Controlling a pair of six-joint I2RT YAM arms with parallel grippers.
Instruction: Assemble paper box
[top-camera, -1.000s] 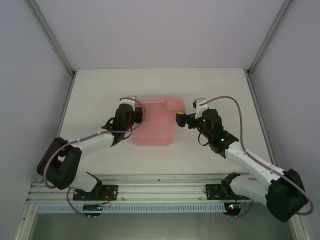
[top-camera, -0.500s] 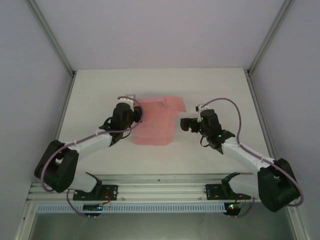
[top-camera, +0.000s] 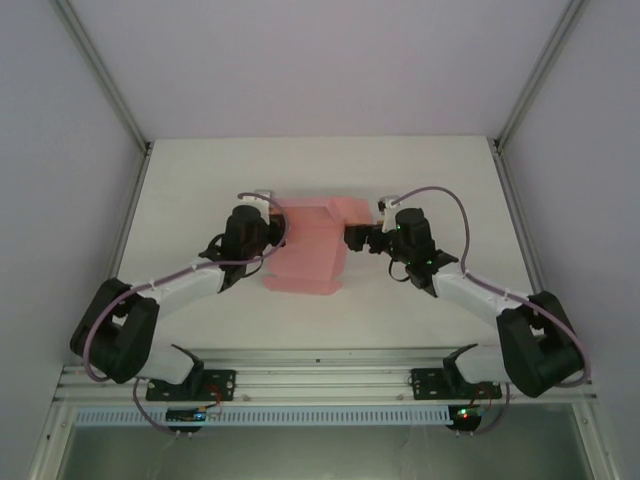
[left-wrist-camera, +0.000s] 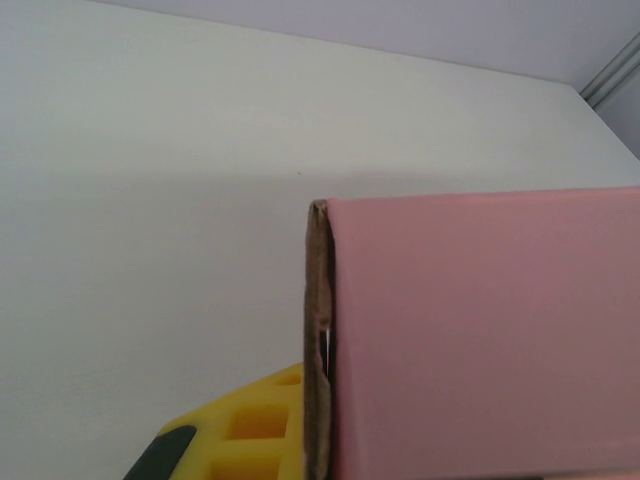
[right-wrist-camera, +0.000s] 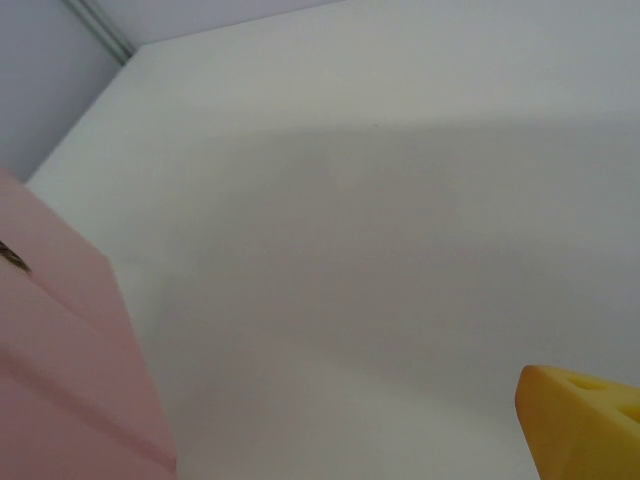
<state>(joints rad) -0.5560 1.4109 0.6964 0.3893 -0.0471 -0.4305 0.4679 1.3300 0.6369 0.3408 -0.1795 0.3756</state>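
The paper box (top-camera: 310, 250) is light pink card, partly folded, held up above the middle of the table with a flap (top-camera: 352, 210) raised at its back right. My left gripper (top-camera: 272, 224) is shut on the box's left wall. In the left wrist view that wall's brown cut edge (left-wrist-camera: 318, 330) stands upright against a yellow finger (left-wrist-camera: 250, 430), and the pink face (left-wrist-camera: 480, 330) lies to the right. My right gripper (top-camera: 353, 238) stands open beside the box's right side, holding nothing. In the right wrist view one yellow fingertip (right-wrist-camera: 585, 420) shows low right and pink card (right-wrist-camera: 60, 380) low left.
The white table (top-camera: 200, 170) is walled by pale panels, with aluminium posts (top-camera: 100, 70) at the back corners. A metal rail (top-camera: 320, 375) runs along the near edge, where both arm bases sit. Both arms reach inward from the two sides.
The right gripper drew back a little to the right, then came in again to the box's right side while its arm swung. The left gripper kept its hold and place.
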